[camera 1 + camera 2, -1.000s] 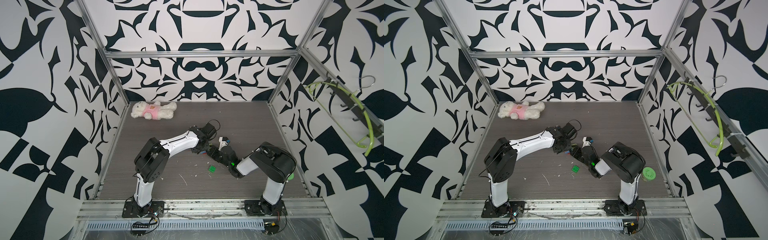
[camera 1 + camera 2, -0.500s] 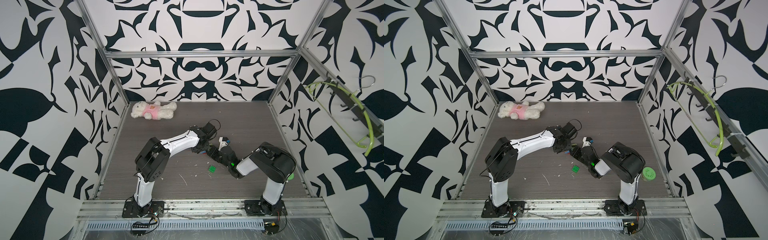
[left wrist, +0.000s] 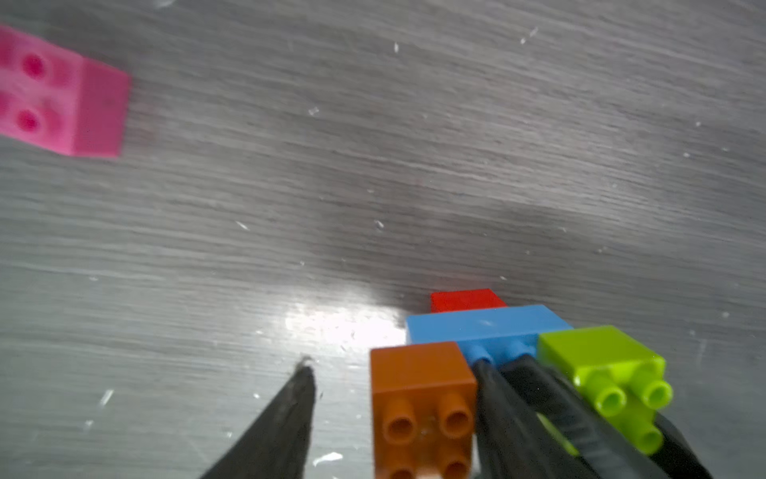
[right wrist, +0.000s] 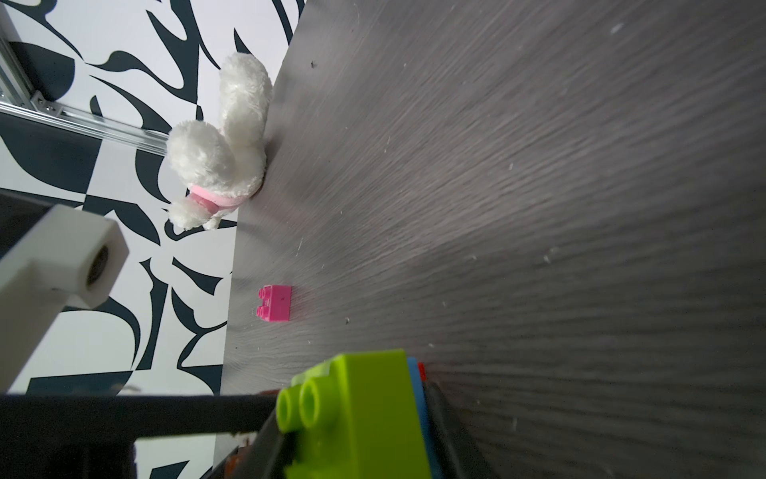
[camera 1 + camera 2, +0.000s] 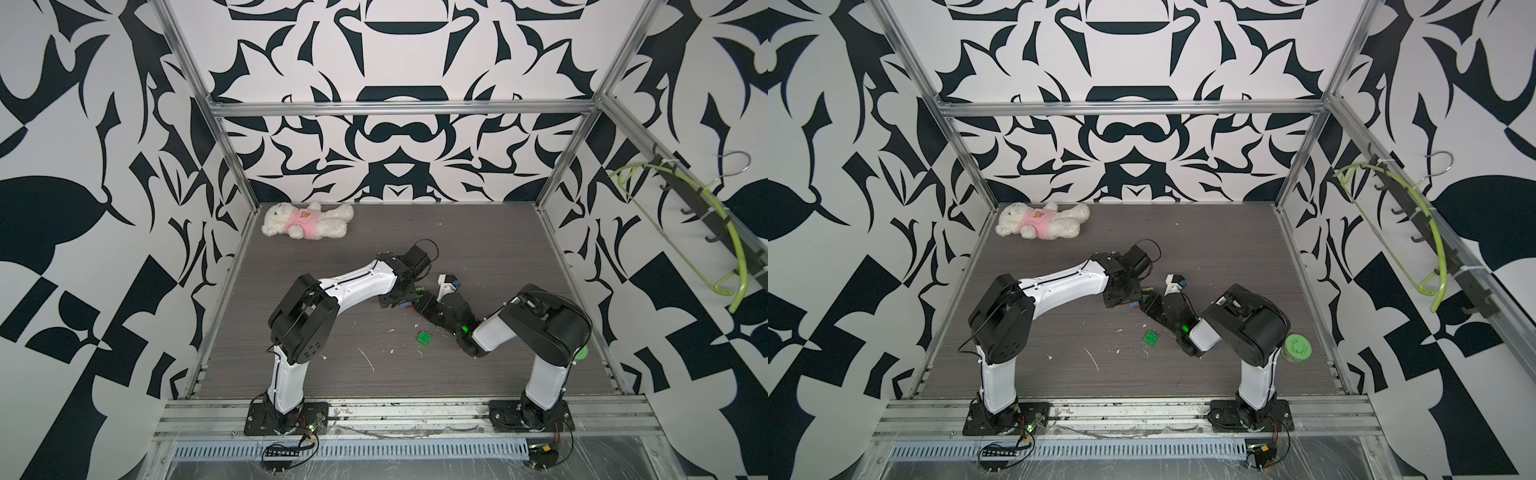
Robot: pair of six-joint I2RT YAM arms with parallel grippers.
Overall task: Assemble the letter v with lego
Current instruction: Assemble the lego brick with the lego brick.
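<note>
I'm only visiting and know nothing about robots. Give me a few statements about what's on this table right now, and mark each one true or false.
1. A white plush bear lies at the far edge of the table. True.
2. The pink brick is joined to the brick chain. False: it lies alone on the table, apart from the chain.
3. The right end effector holds the brick chain at its lime-green brick. True.
4. The left end effector is clamped on the orange brick. False: its jaws stand open, with a gap on one side of that brick.
5. A green brick lies loose on the table. True.
</note>
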